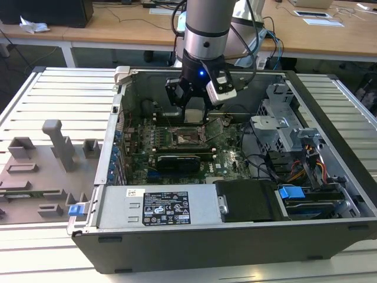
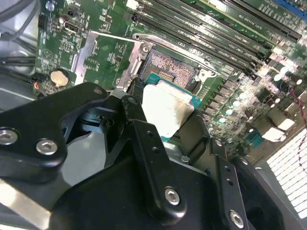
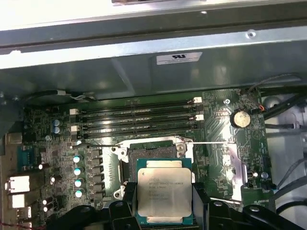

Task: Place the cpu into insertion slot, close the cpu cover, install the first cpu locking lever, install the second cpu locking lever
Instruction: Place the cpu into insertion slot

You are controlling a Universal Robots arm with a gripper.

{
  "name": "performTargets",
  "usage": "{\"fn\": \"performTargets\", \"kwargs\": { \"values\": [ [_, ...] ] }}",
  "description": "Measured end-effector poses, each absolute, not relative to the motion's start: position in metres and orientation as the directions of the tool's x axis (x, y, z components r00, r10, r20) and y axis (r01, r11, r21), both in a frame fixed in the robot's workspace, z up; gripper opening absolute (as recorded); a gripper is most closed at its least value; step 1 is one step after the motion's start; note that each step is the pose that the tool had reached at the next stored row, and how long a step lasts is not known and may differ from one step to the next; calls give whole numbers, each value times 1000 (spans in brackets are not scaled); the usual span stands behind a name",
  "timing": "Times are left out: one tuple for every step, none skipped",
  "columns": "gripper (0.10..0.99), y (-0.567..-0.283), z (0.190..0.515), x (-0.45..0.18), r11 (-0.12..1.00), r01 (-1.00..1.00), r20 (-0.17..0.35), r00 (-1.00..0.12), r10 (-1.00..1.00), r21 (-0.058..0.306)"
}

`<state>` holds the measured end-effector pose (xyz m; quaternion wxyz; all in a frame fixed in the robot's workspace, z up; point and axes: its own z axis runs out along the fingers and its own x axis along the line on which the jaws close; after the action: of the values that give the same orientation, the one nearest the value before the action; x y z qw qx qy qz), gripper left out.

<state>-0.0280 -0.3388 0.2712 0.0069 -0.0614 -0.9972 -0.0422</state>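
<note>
Gripper (image 1: 194, 116) is down inside the open case (image 1: 330, 177), and the fingers (image 2: 136, 112) are clamped on the cpu (image 3: 164, 197), one on each of two opposite edges. The chip sits flat between the fingertips with its silver top facing the camera in both wrist views; the second wrist view catches it (image 2: 165, 112) with a bright glare across the metal and a strip of green edge showing beside one finger.

Just beyond the fingertips lies the slot (image 3: 148, 151), dark centre bare, silver rim all round. In the second wrist view the slot (image 2: 168, 69) shows its field of contacts, nothing seated in it. The cpu hangs over the near part of the slot, not in it; it looks raised above the rim, though I cannot tell whether the far edge touches.

Either side of the slot a thin metal rod (image 3: 206, 143) runs outward across the board, past the fingers' span. Farther out from the fingertips sit the long memory slots (image 3: 139, 117), side by side, and off to one side a round coin battery (image 3: 241, 118), well apart from the chip.

From the exterior view the gripper stands upright, directly above the slot (image 1: 187, 138), with a blue light lit on the wrist. A grey fixture tray (image 1: 41, 165) lies outside the case on the exterior view's left, well away from the fingers.
</note>
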Motion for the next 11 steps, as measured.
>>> {"fn": "performTargets", "kwargs": {
  "values": [
    [541, -339, 271, -28, 986, 142, 19, -990, 140, 83],
    [541, -339, 271, -28, 985, 153, 19, -988, 152, 83],
    [541, -339, 271, -28, 983, 165, 19, -986, 164, 83],
    [541, -339, 271, -28, 979, 186, 19, -983, 185, 82],
    [541, -339, 271, -28, 974, 209, 19, -978, 208, 82],
    [541, -339, 271, -28, 970, 231, 19, -973, 230, 82],
    [541, -339, 271, -28, 967, 241, 19, -970, 241, 82],
    [541, -339, 271, -28, 964, 252, 19, -968, 252, 82],
    [541, -339, 271, -28, 959, 271, 19, -963, 271, 82],
    [541, -339, 271, -28, 954, 290, 19, -957, 289, 82],
    [541, -339, 271, -28, 949, 304, 19, -953, 304, 82]
  ]
}}
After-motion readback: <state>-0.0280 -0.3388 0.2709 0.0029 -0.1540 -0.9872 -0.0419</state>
